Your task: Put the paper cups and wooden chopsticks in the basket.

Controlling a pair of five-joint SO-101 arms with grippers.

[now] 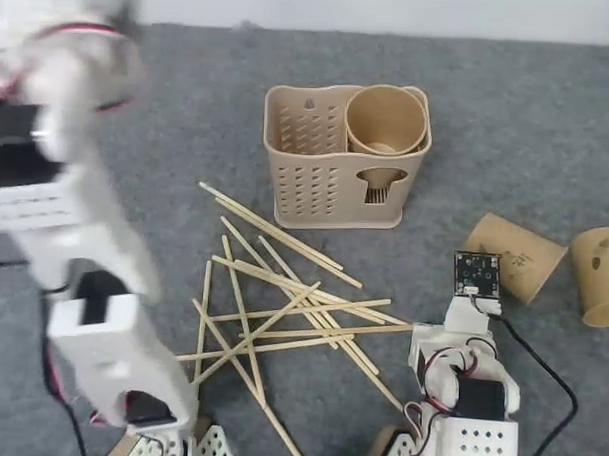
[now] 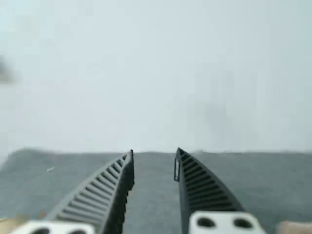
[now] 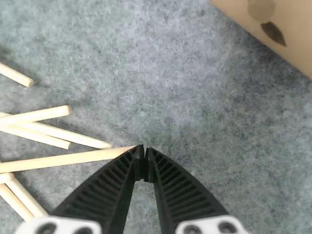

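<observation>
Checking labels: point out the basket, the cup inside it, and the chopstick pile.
basket (image 1: 311,188), high view, front wall
cup in the basket (image 1: 386,116), high view, inside wall
chopstick pile (image 1: 300,304), high view, crossing sticks near its middle

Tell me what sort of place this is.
Probably a robot practice bench: two small arms at a grey felt table, with staged props: a basket, scattered chopsticks and paper cups.

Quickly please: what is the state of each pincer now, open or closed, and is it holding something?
Black ribbed left pincer: open, holding nothing.
Black ribbed right pincer: closed, empty; the end of a pale wooden chopstick lies at its tips.
</observation>
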